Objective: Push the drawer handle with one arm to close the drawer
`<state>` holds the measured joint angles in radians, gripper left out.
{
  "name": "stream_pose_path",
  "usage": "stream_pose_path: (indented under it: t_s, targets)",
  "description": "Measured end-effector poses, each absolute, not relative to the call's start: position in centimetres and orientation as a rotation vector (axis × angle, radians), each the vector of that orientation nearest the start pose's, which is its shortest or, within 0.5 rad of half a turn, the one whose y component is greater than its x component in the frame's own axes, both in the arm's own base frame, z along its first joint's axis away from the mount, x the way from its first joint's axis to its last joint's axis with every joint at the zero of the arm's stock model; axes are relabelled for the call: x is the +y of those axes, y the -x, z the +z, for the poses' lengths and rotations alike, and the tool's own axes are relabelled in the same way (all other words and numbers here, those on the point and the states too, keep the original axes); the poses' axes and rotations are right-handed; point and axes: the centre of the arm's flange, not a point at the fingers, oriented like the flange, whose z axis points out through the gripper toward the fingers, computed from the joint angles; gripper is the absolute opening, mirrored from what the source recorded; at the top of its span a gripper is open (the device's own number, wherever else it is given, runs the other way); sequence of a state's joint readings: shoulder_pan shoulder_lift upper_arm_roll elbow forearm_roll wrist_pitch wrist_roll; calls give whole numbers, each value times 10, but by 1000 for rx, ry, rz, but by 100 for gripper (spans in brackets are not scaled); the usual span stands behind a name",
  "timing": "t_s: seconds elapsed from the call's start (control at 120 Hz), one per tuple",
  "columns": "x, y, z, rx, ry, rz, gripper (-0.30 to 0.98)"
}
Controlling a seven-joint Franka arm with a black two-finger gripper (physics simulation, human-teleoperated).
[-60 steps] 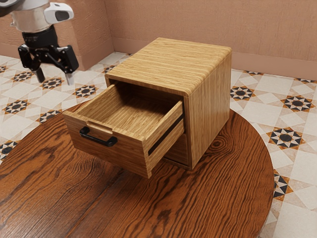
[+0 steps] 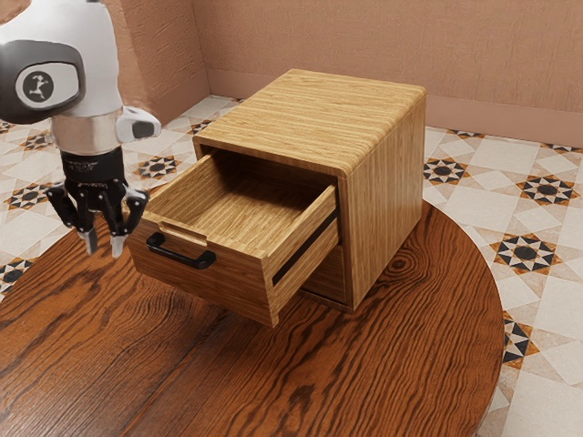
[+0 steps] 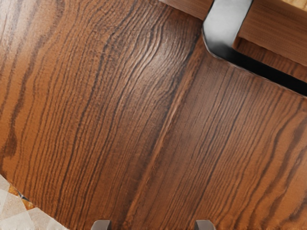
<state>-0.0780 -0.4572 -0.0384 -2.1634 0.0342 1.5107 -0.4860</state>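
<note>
Gripper [image 2: 104, 245] is released, empty, frame left near handle [image 2: 179, 257]; likely approach step, next needs contact, then push toward cabinet [image 2: 387, 191].

Drawer [image 2: 232, 284], one: pale brown, striped wood grain; box-shaped, upright, pulled well out of the upper part of the wooden cabinet [image 2: 387, 182], its rear within the opening. Front panel darker, with a shallow notch in the top edge; dark runner strip along the visible side. Stands out above the bench [image 2: 273, 391]. Handle [image 2: 180, 257], one: black bar, glossy, rounded bends, both ends fixed to the front panel, lying lengthwise just below the notch.
</note>
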Motion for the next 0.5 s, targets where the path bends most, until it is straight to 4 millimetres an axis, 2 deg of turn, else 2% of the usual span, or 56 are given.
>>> stream_pose_path:
  t_s: [0.058, 0.208, 0.367, 0.5]
  targets:
    - [-45, -386, 544, -534, 2980, 245, 4]
    - [-52, -387, 515, -368, 3035, 132, -4]
    - [-79, -390, 513, -149, 3068, -70, -8]
    - [-80, -382, 507, -58, 3079, -187, -9]
